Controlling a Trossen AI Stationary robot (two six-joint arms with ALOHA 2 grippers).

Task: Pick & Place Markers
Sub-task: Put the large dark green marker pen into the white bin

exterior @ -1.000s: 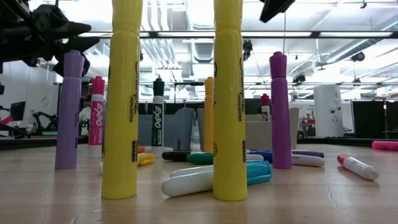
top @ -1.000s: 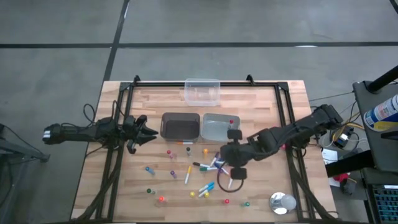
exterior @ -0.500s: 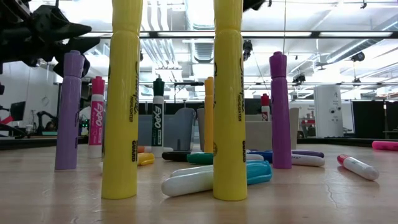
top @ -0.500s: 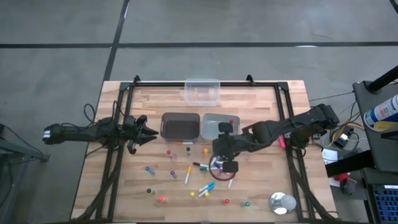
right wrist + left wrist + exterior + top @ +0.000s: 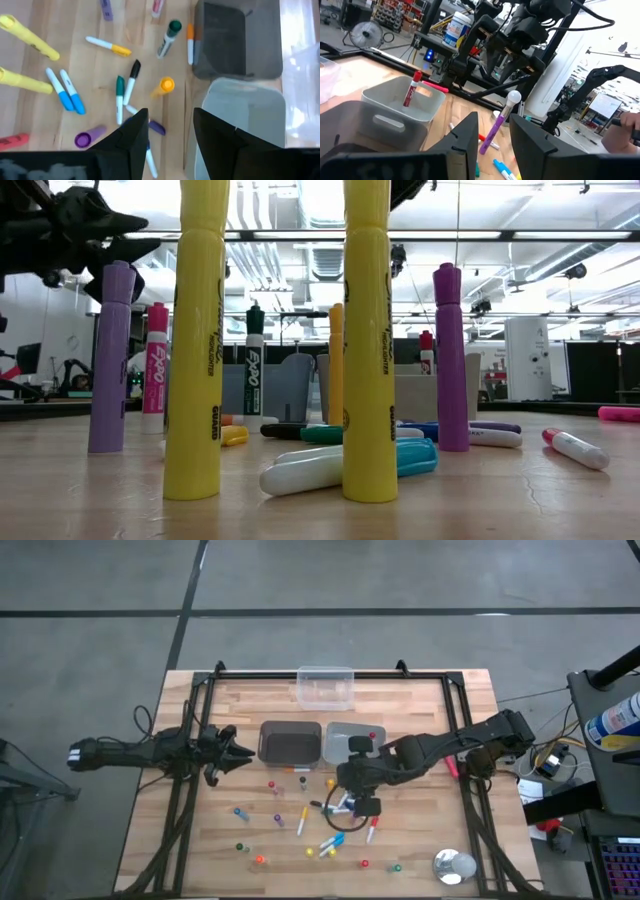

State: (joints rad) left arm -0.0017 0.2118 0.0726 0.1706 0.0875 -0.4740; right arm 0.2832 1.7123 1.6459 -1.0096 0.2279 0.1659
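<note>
Many markers (image 5: 303, 820) lie or stand scattered across the middle and near part of the wooden table; one red-capped marker (image 5: 372, 735) leans inside the light grey bin (image 5: 345, 752). In the low view two yellow markers (image 5: 368, 340) and two purple ones (image 5: 450, 360) stand upright on their ends. My right gripper (image 5: 357, 805) hovers open above the cluster of lying markers (image 5: 125, 92), touching none (image 5: 170, 142). My left gripper (image 5: 240, 753) waits open at the table's left, beside the dark bin (image 5: 290, 743), and holds nothing (image 5: 492, 142).
A clear tub (image 5: 325, 687) sits at the far edge behind the two bins. A silver tape roll (image 5: 453, 865) lies at the near right corner. A black frame (image 5: 455, 720) borders the table. A pink marker (image 5: 452, 768) lies by the right rail.
My right gripper has moved toward the table's left and a little toward the far edge, staying above the marker cluster; a red-and-white marker it had covered now shows beside it. The left arm has kept still.
</note>
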